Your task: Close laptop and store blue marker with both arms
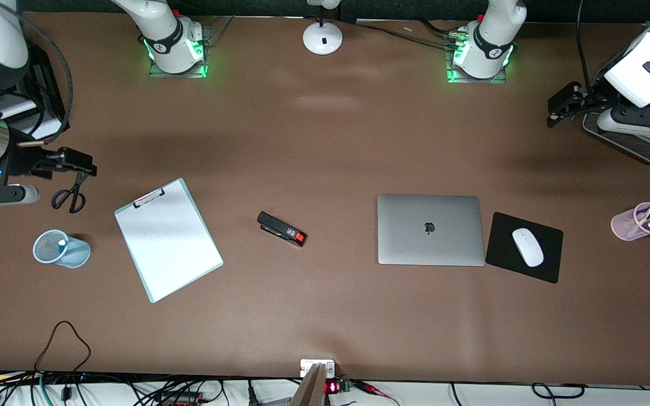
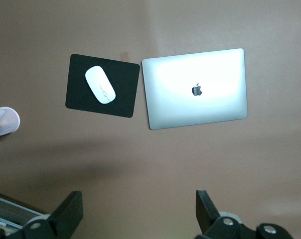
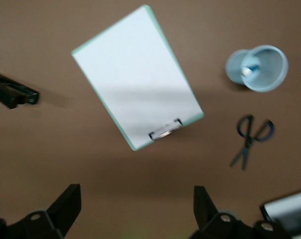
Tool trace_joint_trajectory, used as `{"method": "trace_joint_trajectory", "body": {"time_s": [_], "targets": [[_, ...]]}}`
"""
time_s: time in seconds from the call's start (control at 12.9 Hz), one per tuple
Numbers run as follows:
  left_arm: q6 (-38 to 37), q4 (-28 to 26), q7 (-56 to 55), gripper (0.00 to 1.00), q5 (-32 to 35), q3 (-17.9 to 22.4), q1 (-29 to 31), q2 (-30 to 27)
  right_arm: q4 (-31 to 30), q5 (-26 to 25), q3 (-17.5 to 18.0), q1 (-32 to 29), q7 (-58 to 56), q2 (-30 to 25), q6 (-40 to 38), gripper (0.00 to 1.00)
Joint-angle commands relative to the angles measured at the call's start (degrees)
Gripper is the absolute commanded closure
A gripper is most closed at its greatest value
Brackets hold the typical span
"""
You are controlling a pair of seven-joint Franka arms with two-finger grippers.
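silver-grey slim laptop (image 1: 430,229): lid down, stiff, slick, edge-grip | left claw (image 2: 139,215) spread | right claw (image 3: 136,209) spread

- Two arms are seen, the right arm (image 1: 170,34) and the left arm (image 1: 491,39), each cased in glossy white shells with dark grey rings at the joints.
- Green lights are shown glowing at both bases.
- Black cables are run to the left arm's base.
- Black angular fingers (image 2: 66,214) are carried by each gripper.
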Motion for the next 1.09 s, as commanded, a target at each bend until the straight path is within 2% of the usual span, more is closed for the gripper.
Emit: {"method": "trace_joint_trajectory", "body": {"time_s": [0.0,0.08,0.31,0.54,0.7,0.93,1.01], "targets": [[0.42,-0.83,0.49,0.0,-1.07,-0.33,0.5,-0.69,-0.43,-2.36,-0.89,-1.21,1.75,-1.6,-0.46,0.0],[0.42,-0.92,0.49,0.0,-1.07,-0.33,0.5,-0.69,-0.6,-2.53,-0.89,-2.79,-1.39,-2.04,-0.63,0.0],[0.42,-1.45,0.49,0.0,-1.07,-0.33,0.5,-0.95,-2.79,-2.1,-0.89,-3.42,-1.51,-3.7,-0.11,0.0],[0.42,-1.62,0.49,0.0,-1.07,-0.33,0.5,-1.04,-12.79,-2.36,-0.72,-2.89,-2.22,-10.72,5.95,0.0],[0.42,-1.62,0.49,0.0,-1.07,-0.33,0.5,-1.04,-13.44,-2.62,-0.63,-2.8,-2.48,-12.06,5.26,0.0],[0.51,-1.62,0.49,0.0,-1.07,-0.33,0.5,-1.04,-12.74,-2.45,-0.8,-3.24,-9.24,-13.12,4.65,0.0],[0.6,-1.62,0.58,0.0,-0.99,-0.33,0.5,-1.04,-12.47,-2.36,-0.72,-3.07,-7.77,-13.12,4.38,0.0]]}}
